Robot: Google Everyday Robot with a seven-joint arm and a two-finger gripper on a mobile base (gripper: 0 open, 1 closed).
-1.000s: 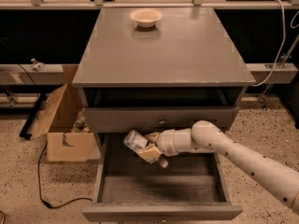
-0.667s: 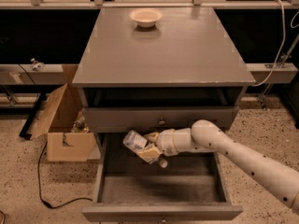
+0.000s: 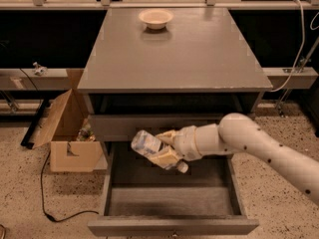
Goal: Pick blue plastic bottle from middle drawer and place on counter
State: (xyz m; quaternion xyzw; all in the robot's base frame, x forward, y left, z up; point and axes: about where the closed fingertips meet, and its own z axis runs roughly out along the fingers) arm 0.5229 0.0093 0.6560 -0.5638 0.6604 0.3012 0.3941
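Note:
My gripper (image 3: 164, 148) is shut on the blue plastic bottle (image 3: 148, 146), a small clear bottle with a pale blue-and-white label and a white cap (image 3: 183, 168). I hold it tilted, cap down to the right, above the back of the open middle drawer (image 3: 169, 200), whose flat grey floor is bare. The arm reaches in from the right. The counter (image 3: 174, 51) is the grey cabinet top above and behind the bottle.
A cream bowl (image 3: 156, 18) stands at the back of the counter. An open cardboard box (image 3: 70, 133) sits on the floor left of the cabinet, with a black cable (image 3: 47, 203) trailing in front of it. A shelf runs behind the cabinet.
The gripper and bottle have risen higher above the drawer.

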